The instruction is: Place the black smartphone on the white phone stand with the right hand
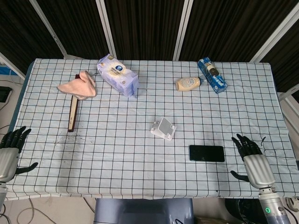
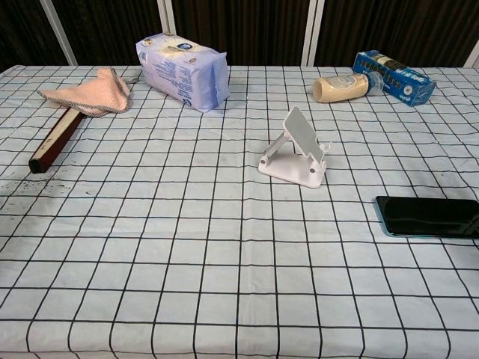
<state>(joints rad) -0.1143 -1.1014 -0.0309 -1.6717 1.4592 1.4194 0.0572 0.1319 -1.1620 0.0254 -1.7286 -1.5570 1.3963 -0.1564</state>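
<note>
Black smartphone lies flat on the checked tablecloth, at about 4 o'clock from the white phone stand and apart from it. Right hand, at 3 o'clock from the phone and near it, has fingers spread and holds nothing. Left hand, at the table's 8 o'clock edge, likewise spread and empty.

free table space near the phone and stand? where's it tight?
Bare cloth between the white phone stand and black smartphone, and a wide patch from the stand left to the wooden stick. Right hand has open passage to the phone. Crowded along the far edge only.
</note>
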